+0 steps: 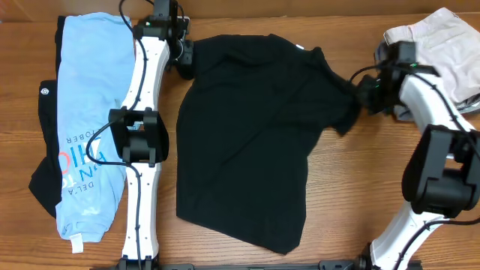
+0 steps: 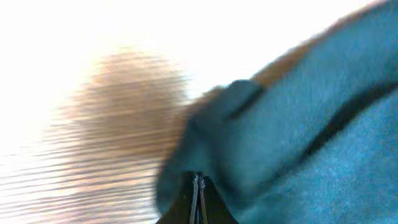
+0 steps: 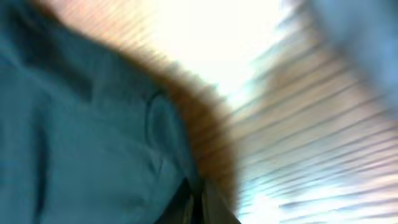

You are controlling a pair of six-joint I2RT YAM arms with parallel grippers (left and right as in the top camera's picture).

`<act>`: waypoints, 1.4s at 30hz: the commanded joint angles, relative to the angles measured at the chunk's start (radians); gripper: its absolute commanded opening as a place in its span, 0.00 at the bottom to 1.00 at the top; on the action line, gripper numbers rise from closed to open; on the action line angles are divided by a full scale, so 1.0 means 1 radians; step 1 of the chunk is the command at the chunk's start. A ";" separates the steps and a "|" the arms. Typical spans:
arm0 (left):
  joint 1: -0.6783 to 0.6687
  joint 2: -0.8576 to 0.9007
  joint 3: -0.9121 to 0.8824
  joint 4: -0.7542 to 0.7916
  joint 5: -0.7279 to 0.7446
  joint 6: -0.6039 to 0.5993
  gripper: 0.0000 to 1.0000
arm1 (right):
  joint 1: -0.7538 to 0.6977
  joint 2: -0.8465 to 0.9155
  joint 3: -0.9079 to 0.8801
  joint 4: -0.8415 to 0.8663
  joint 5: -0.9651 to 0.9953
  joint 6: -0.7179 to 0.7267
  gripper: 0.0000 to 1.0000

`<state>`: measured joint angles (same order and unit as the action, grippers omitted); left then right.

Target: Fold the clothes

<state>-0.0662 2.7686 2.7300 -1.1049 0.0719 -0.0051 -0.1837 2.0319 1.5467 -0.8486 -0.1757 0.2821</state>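
A plain black T-shirt lies spread in the middle of the table, with a small white neck label at its top edge. My left gripper is shut on the shirt's upper left sleeve; in the left wrist view the closed jaws pinch dark fabric. My right gripper is shut on the shirt's right sleeve, and the right wrist view shows its jaws closed on the fabric edge. A light blue printed tee lies folded at the far left.
A dark garment lies under the light blue tee at the left edge. A pile of beige and grey clothes sits at the back right corner. Both arms stretch from the front edge along either side of the black shirt.
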 commanded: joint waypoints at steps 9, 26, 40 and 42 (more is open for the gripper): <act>0.037 0.010 0.315 -0.071 0.003 -0.056 0.04 | -0.078 -0.001 0.229 0.001 0.018 -0.123 0.42; 0.038 -0.208 0.413 -0.374 0.195 -0.016 0.61 | 0.091 -0.295 0.322 -0.381 -0.092 -0.103 1.00; 0.055 -0.474 0.410 -0.577 0.117 0.067 0.88 | 0.682 -0.395 0.166 -0.491 0.070 0.046 1.00; 0.055 -0.447 0.402 -0.571 0.144 0.134 0.90 | 0.779 -0.394 0.066 -0.397 0.070 0.072 1.00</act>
<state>-0.0235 2.2623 3.1371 -1.6802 0.2024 0.0322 0.4919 1.6318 1.7187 -1.3064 -0.1402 0.2893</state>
